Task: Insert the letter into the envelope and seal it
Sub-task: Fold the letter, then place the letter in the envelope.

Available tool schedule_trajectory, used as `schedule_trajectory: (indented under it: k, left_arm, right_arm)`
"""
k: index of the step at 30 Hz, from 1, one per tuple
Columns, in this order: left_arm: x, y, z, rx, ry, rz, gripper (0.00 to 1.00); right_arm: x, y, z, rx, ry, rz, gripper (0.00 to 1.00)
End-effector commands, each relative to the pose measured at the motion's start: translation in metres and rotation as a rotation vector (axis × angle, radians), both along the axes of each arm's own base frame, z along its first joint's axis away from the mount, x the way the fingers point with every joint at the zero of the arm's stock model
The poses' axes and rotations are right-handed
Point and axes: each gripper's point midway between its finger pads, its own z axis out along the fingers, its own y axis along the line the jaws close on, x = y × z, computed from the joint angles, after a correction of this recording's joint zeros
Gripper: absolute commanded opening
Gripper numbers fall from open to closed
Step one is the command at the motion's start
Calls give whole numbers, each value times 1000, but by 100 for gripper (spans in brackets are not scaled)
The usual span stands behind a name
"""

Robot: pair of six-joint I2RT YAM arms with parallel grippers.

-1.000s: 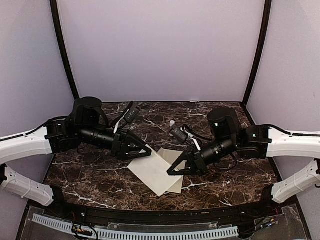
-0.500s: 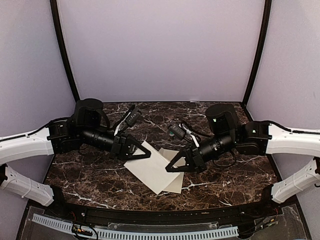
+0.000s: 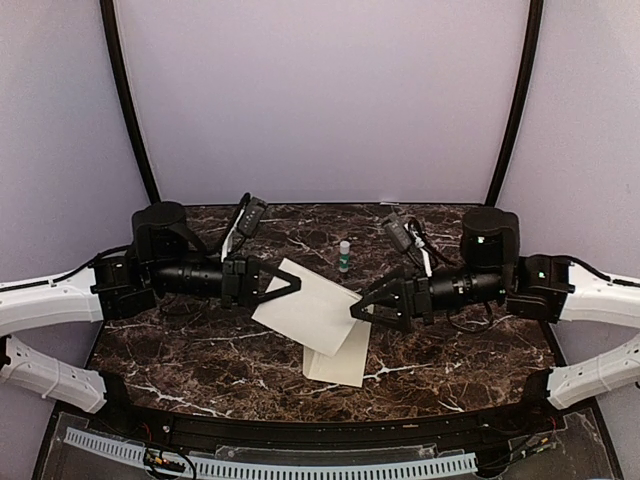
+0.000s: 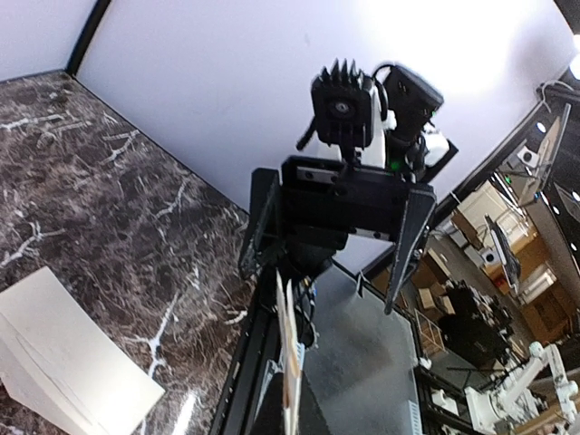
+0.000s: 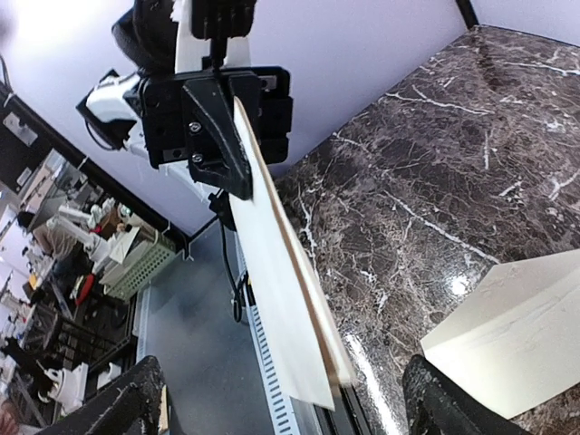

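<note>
Presently plain white letter (image 3: 310, 305), flat, pinched in left tool (image 3: 291, 285).

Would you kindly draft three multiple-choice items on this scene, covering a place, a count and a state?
1. Where does the creased plain white paper letter lie?
A on the dark marble table
B in a gripper
C against the back wall
2. How many small green-and-white bottles stand there?
A none
B one
C three
3. What grips the cream-beige paper envelope?
A left gripper
B right gripper
C both
Key: A, it lies flat, partly under the envelope; B, only one shows; A, left jaws are shut on it, right jaws stand open.
</note>
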Motion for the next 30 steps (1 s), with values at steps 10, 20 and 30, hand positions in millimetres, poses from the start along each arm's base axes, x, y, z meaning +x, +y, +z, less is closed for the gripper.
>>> schedule_trajectory:
  k: [10,20,30]
  left_arm:
    - [51,46,75,-483,32,416,0]
    - [53,54,78,-563,56,455,0]
    - [49,49,76,-571,82,422,0]
  right_arm:
    - [36,-8,53,460,64,-318,89]
    - [40,35,50,480,114,-262,75]
    - [40,55,74,560,91,-204,51]
